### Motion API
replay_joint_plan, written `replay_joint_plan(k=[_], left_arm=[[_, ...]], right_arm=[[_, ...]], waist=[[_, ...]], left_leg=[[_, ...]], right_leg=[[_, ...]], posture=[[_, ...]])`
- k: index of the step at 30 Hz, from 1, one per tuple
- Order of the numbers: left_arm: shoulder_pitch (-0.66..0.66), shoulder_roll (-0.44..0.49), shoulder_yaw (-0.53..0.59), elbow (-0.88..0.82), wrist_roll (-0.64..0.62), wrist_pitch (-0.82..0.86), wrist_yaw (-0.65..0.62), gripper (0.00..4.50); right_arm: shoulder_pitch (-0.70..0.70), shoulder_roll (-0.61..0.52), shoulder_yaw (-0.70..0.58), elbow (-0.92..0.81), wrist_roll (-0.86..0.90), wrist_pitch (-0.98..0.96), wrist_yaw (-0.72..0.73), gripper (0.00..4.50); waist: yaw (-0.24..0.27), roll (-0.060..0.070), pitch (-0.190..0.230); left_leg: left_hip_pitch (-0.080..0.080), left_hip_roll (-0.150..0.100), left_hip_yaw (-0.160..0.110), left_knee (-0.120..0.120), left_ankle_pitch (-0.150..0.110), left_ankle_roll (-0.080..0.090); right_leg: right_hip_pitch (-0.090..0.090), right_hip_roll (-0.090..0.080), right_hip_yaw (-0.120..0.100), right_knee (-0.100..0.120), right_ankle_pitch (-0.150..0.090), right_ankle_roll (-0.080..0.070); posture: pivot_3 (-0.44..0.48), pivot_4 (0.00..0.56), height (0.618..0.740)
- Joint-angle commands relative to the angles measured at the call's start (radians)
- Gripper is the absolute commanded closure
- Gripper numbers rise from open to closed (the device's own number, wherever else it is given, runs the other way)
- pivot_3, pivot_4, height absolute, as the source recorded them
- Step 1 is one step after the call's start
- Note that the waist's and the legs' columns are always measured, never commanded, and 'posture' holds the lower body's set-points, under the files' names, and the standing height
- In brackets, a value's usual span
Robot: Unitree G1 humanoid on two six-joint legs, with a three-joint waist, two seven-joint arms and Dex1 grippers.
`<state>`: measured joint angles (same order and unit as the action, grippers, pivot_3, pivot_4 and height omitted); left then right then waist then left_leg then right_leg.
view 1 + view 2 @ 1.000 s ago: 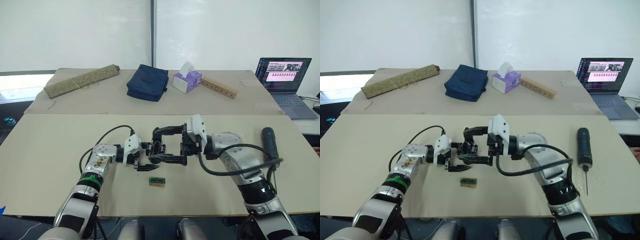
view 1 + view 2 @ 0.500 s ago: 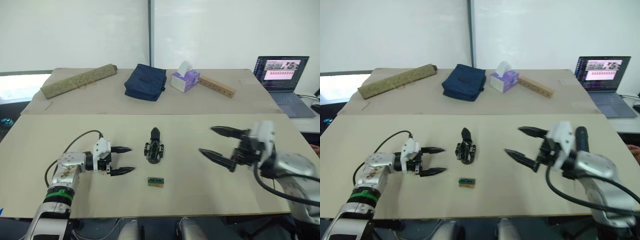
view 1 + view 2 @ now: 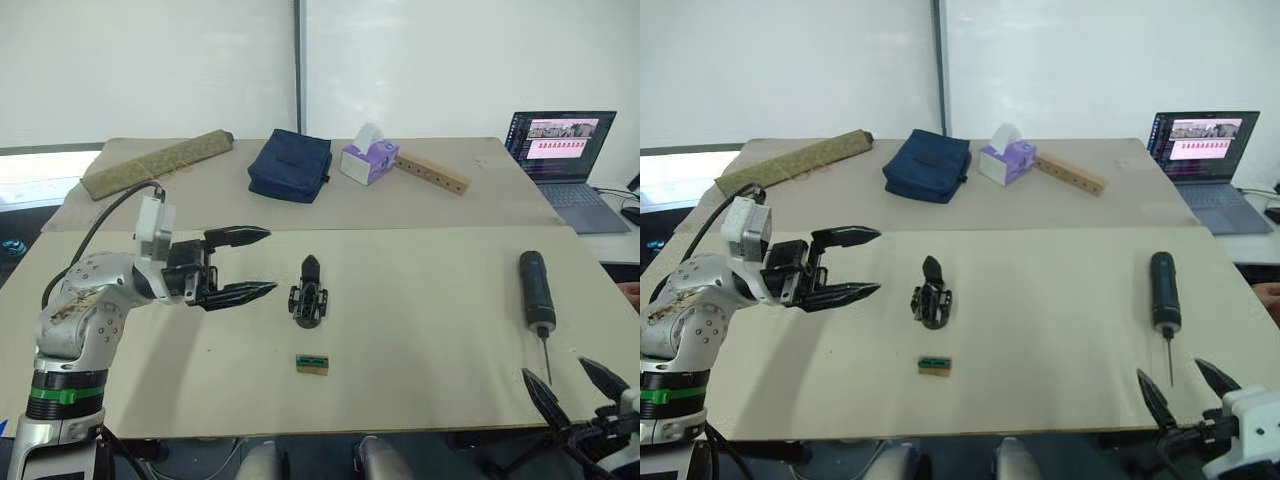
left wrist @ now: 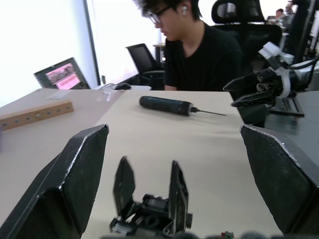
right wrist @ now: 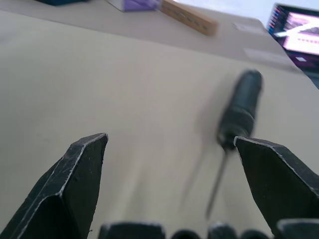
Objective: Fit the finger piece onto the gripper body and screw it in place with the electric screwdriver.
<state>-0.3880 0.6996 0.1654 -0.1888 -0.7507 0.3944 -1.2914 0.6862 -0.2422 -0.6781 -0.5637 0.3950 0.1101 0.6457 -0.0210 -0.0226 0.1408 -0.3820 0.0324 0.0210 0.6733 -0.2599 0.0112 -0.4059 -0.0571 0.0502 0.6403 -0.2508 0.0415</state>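
Holding both grippers, left (image 3: 245,262) and right (image 3: 575,388), spread and empty; I risk knocking the screwdriver (image 3: 535,289) rolling, or toppling the gripper body (image 3: 308,298).

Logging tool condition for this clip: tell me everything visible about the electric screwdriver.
The electric screwdriver is a thick black cylinder with a rounded far end and a thin metal bit at its near tip. It looks like matte plastic or rubber. It lies flat on the tan table at the robot's right, bit pointing toward the robot. Nothing touches it; the open right gripper sits just short of the bit.
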Motion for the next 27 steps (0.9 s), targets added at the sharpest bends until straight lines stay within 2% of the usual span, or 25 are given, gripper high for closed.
replay_joint_plan(k=[1, 2, 6, 10, 14, 20, 27], left_arm=[[-0.018, -0.013, -0.01, -0.042, -0.012, -0.01, 0.005, 0.04], [-0.025, -0.017, -0.015, -0.04, -0.01, -0.01, 0.007, 0.04], [-0.045, -0.029, -0.035, -0.032, 0.004, -0.015, 0.006, 0.04], [-0.049, -0.03, -0.058, -0.034, 0.007, -0.003, 0.005, 0.04], [-0.054, -0.017, -0.059, -0.052, -0.018, 0.044, 0.01, 0.04], [-0.044, -0.022, -0.055, -0.083, -0.015, 0.037, 0.023, 0.04], [-0.001, -0.017, -0.04, -0.102, -0.009, 0.028, 0.033, 0.04]], right_arm=[[-0.043, -0.037, -0.015, -0.049, 0.007, 0.061, -0.099, 0.0], [-0.08, -0.066, -0.016, -0.059, 0.018, 0.118, -0.137, 0.0], [-0.234, -0.266, -0.004, -0.062, 0.076, 0.547, -0.271, 0.0], [-0.503, -0.416, -0.034, 0.089, 0.189, 0.846, -0.332, 0.0], [-0.708, -0.558, 0.028, 0.273, 0.191, 1.063, -0.343, 0.0], [-0.889, -0.688, 0.212, 0.549, 0.127, 1.097, -0.268, 0.0], [-1.03, -0.715, 0.386, 0.787, 0.04, 0.995, -0.179, 0.0]], waist=[[0.0, 0.0, 0.0], [0.0, 0.0, 0.0], [0.001, -0.001, 0.001], [0.007, -0.001, 0.001], [0.01, -0.002, 0.002], [0.008, -0.002, 0.002], [0.006, -0.002, 0.003]], left_leg=[[0.001, 0.0, 0.0, 0.0, 0.0, 0.0], [0.001, 0.0, 0.001, 0.0, 0.0, 0.0], [0.001, -0.002, 0.003, 0.001, 0.0, 0.0], [0.0, -0.003, 0.007, 0.001, 0.0, 0.001], [-0.002, -0.004, 0.008, 0.001, 0.0, 0.001], [-0.006, -0.004, 0.007, 0.001, 0.0, 0.001], [-0.007, -0.004, 0.009, 0.003, -0.001, 0.003]], right_leg=[[0.0, 0.0, 0.001, 0.0, 0.001, -0.002], [0.0, 0.001, 0.001, 0.001, 0.001, -0.002], [0.0, 0.001, 0.005, 0.0, 0.003, -0.005], [0.0, 0.002, 0.005, -0.001, 0.004, -0.006], [-0.001, 0.001, 0.005, -0.002, 0.004, -0.005], [-0.001, 0.003, 0.005, -0.009, 0.007, -0.003], [-0.001, 0.003, 0.008, -0.012, 0.009, 0.001]], posture=[[0.0, 0.15, 0.74], [0.0, 0.15, 0.74], [0.0, 0.15, 0.74], [0.0, 0.15, 0.74], [0.0, 0.15, 0.74], [0.0, 0.15, 0.74], [0.0, 0.15, 0.74]])
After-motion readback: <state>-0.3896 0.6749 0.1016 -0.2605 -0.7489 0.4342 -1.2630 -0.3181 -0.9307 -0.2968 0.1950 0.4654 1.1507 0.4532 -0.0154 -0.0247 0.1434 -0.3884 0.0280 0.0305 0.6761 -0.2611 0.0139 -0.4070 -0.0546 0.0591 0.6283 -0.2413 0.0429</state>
